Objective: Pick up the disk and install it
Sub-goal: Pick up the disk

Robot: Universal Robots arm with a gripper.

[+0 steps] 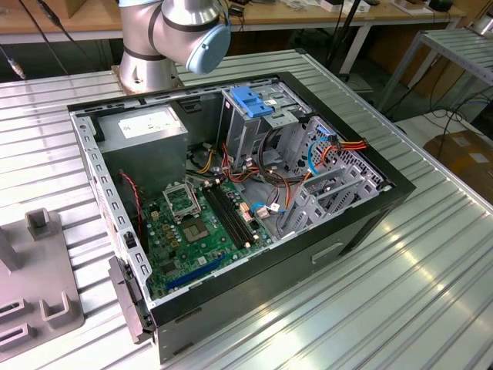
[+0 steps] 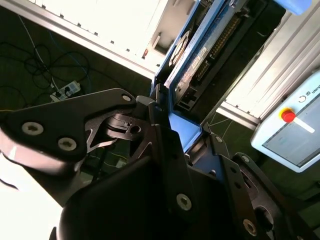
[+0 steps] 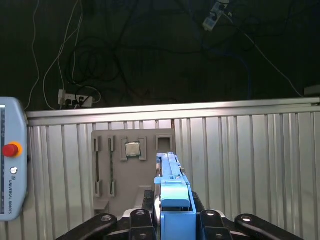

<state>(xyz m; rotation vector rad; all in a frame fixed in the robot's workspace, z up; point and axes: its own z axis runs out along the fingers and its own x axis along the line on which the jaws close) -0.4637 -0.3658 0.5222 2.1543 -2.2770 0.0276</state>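
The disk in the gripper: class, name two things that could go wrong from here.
1. The gripper clamps the disk at one end, so the long free part could tilt or slip.
2. Loose cables crowd the drive cage in the exterior view; the disk might snag them.

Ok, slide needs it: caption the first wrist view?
Gripper shut on the blue-railed disk, grey fixture tray on the table beyond.
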